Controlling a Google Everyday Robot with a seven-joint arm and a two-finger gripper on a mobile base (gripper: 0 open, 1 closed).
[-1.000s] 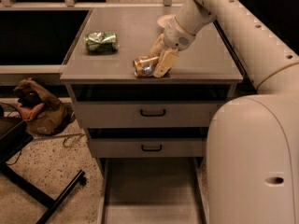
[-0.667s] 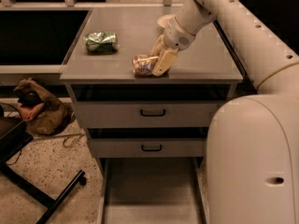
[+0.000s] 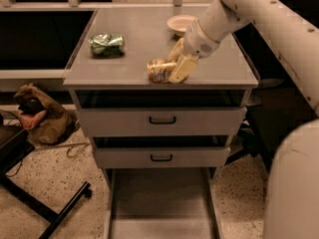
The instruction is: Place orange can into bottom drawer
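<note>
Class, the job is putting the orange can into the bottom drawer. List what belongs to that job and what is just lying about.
Belongs to the job:
orange can, lying on the cabinet top
bottom drawer, pulled open
pincer, right at the can

Just lying about:
green can
pale bowl
brown bag on the floor
black chair bases

Count:
- 1 surface [image 3: 139,39]
- 1 orange can [image 3: 158,70], near the surface's front edge
- 1 claw [image 3: 175,63], at the can's right end
- 1 green can, near the left edge
- 1 pale bowl [image 3: 180,23], near the back edge
- 3 drawers: 2 shut with black handles, upper drawer front [image 3: 124,121] and lower drawer front [image 3: 124,158], plus 1 bottom drawer [image 3: 159,203], pulled out
- On the floor: 1 brown bag [image 3: 42,116], 2 black chair bases [image 3: 70,205]
</note>
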